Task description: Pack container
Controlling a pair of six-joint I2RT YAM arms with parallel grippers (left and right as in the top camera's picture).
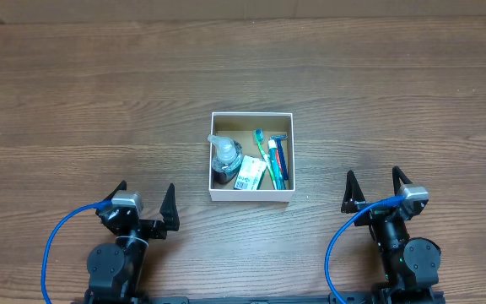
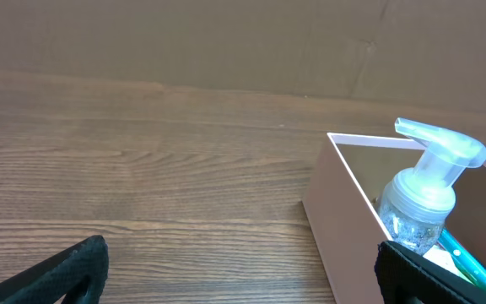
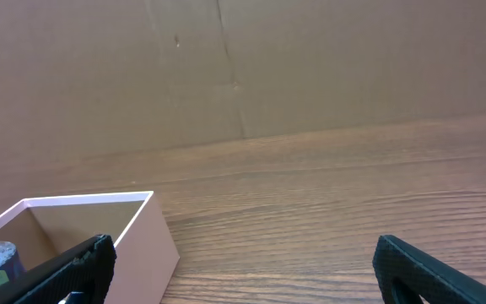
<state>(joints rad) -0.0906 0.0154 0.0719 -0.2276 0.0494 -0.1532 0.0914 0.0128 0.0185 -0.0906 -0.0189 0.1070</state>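
The container (image 1: 251,196), a small square white-walled box with a brown inside, sits at the table's middle. In it lie a clear pump bottle (image 1: 225,157), a small white packet (image 1: 249,175), a green toothbrush (image 1: 264,152), a tube (image 1: 274,165) and a blue razor (image 1: 282,160). My left gripper (image 1: 144,201) is open and empty, near the front edge, left of the box. My right gripper (image 1: 373,189) is open and empty, right of the box. The left wrist view shows the box wall (image 2: 344,228) and the pump bottle (image 2: 424,190). The right wrist view shows the box corner (image 3: 146,228).
A brown cardboard wall (image 3: 243,67) stands along the table's far edge. Blue cables (image 1: 57,245) loop beside each arm base at the front.
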